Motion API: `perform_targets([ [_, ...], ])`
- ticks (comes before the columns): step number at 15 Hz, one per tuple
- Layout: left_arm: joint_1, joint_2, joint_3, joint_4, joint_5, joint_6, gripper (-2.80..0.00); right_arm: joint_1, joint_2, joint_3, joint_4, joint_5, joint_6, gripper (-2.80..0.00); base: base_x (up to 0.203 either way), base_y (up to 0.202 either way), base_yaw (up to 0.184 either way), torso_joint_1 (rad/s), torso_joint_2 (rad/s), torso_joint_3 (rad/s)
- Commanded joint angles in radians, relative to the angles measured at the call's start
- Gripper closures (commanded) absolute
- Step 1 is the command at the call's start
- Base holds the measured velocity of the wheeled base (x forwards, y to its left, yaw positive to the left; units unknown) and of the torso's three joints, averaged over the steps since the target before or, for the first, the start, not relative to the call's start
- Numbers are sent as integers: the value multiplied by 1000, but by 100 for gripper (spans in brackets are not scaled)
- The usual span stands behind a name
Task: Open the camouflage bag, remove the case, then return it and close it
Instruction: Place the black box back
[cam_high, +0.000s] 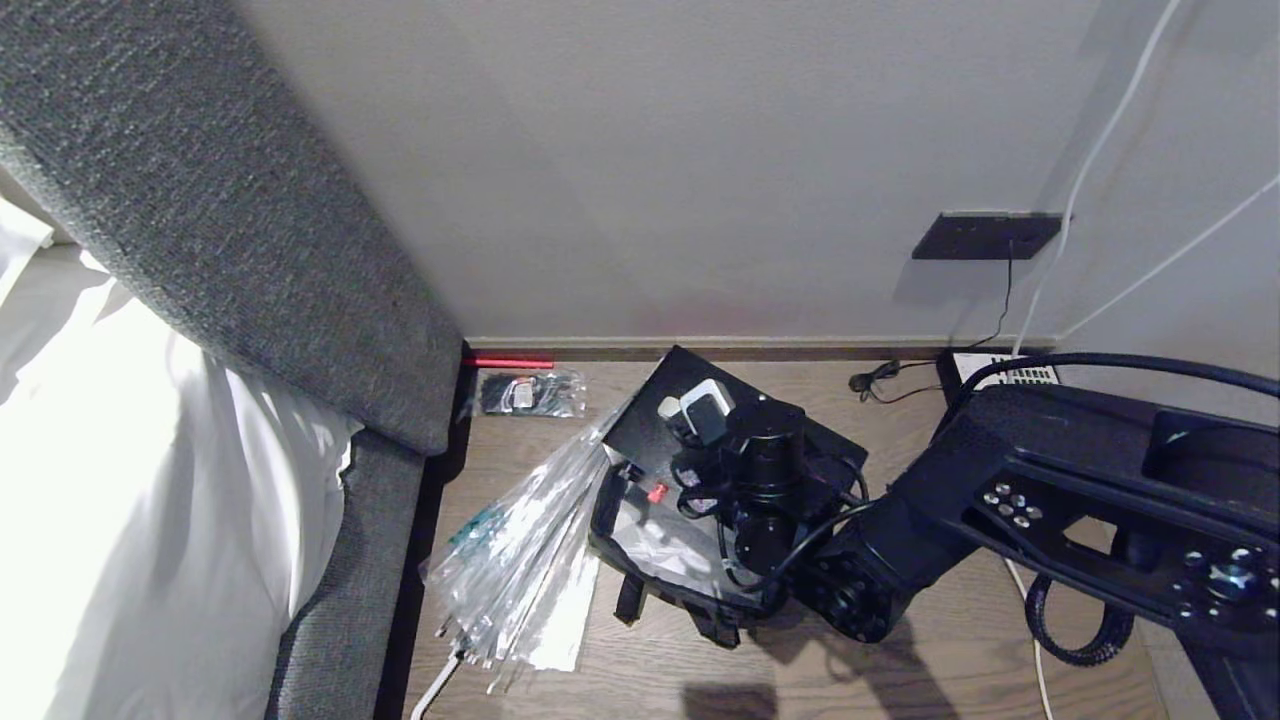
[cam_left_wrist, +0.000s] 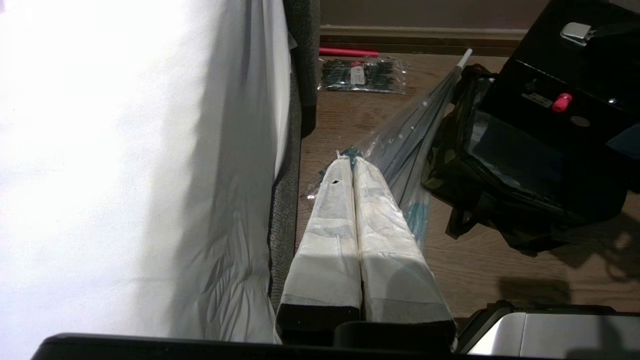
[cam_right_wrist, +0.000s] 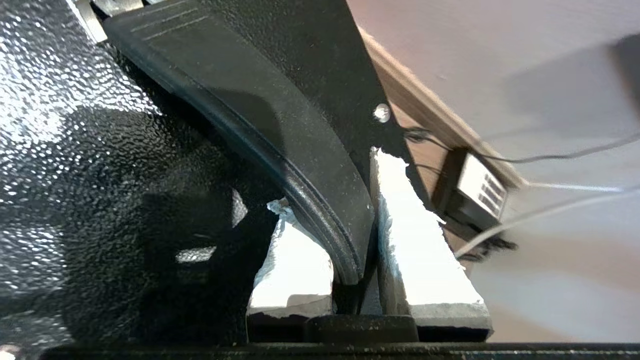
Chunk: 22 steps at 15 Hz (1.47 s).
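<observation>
A brown wood-grain floor (cam_high: 960, 640) runs up to a darker skirting board under a plain pale wall (cam_high: 700, 150), where a dark socket plate (cam_high: 985, 236) has thin cables hanging from it. A bed takes up the left side, with a grey fabric headboard (cam_high: 230, 220) and white bedding (cam_high: 130, 480). The camouflage bag (cam_left_wrist: 450, 150) stands open on the floor close to the wall, its silvery lining showing, and the clear plastic-wrapped umbrella (cam_high: 520, 560) lies just beside it towards the bed. Near the skirting board by the headboard's corner lie a small clear packet (cam_high: 528, 392) of dark items and a red strip (cam_high: 508, 362). The black case (cam_high: 680, 410) is raised over the bag, tilted. The right gripper (cam_right_wrist: 350, 235) is clamped on the case's curved black handle (cam_right_wrist: 280, 150), which runs between its white-padded fingers (cam_right_wrist: 415, 250). The left gripper (cam_left_wrist: 352, 172) hangs beside the bed, its white-wrapped fingers pressed together. No brand, label or writing can be read anywhere.
</observation>
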Motion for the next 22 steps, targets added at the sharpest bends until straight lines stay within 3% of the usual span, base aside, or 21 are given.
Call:
perform_targets([
  [1, 0, -2, 0, 0, 0, 0, 0, 2, 18, -1, -5, 3, -2, 0, 0, 0, 0, 0, 0, 0],
  [7, 1, -2, 0, 0, 0, 0, 0, 0, -18, 19, 27, 157, 8, 0, 0, 0, 0, 0, 0, 0],
  [22, 1, -2, 0, 0, 0, 0, 0, -13, -78, 104, 127, 218, 82, 0, 0, 0, 0, 0, 0, 0],
])
